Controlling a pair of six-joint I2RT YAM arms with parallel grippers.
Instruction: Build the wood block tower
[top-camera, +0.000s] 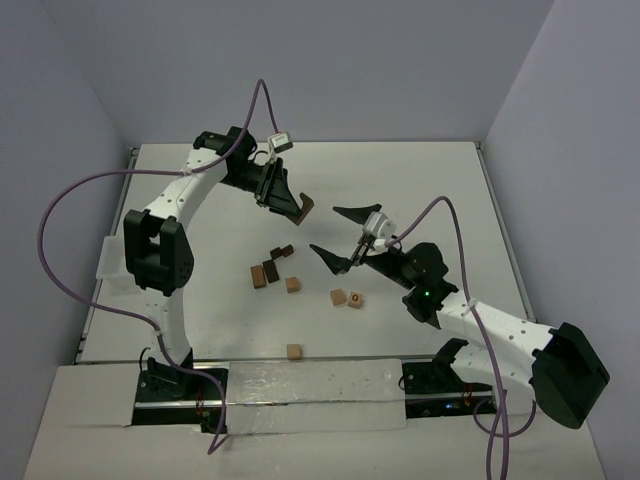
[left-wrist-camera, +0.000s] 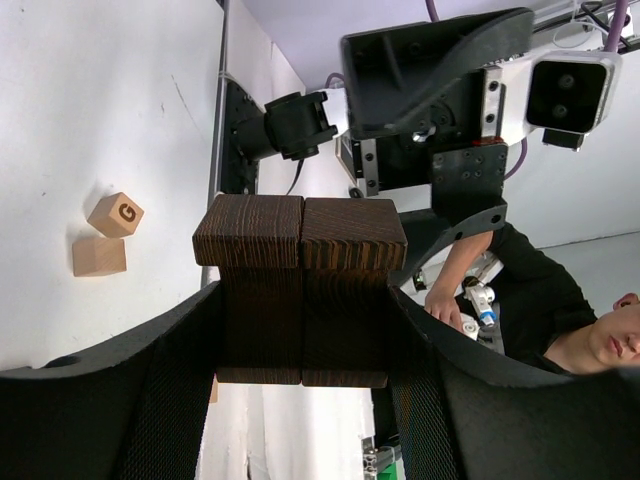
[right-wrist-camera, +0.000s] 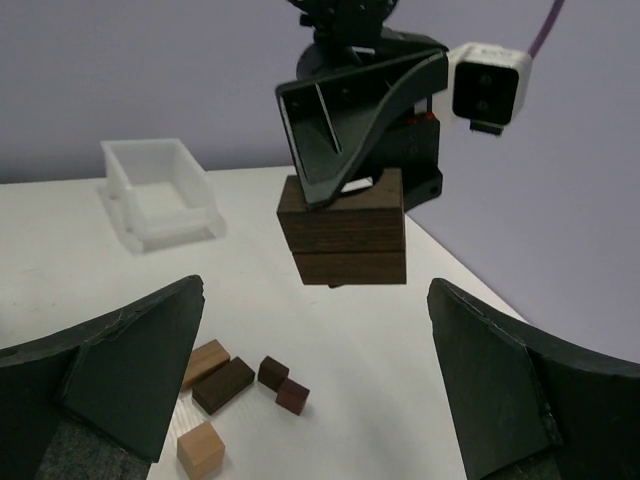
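My left gripper (top-camera: 292, 205) pinches a pair of dark brown blocks (left-wrist-camera: 300, 285) side by side and holds them above the far middle of the table (top-camera: 430, 190). My padded fingers (left-wrist-camera: 130, 400) cover the pair's lower sides, and its underside is hidden. From above it shows only as a dark sliver at my fingertips. I take it for two blocks because of the seam down the middle, though it might be one grooved piece. My right gripper (top-camera: 331, 232) is spread wide with nothing between its fingers, and it hangs near the held pair, facing it.

The table is plain white, with pale lilac-grey walls around it.

The other blocks lie loose on the table, nearer my bases. There is a small cluster of dark and tan ones (top-camera: 272, 266) and a single tan block (top-camera: 293, 284). A block printed with a G (top-camera: 356, 299) sits beside another tan one, and a lone tan block (top-camera: 294, 351) lies close to the near edge. A white tray (top-camera: 108, 262) sits at the left edge, partly behind my left arm. In my left wrist view a person in a dark shirt (left-wrist-camera: 540, 300) appears beyond the table, cut off by the frame.
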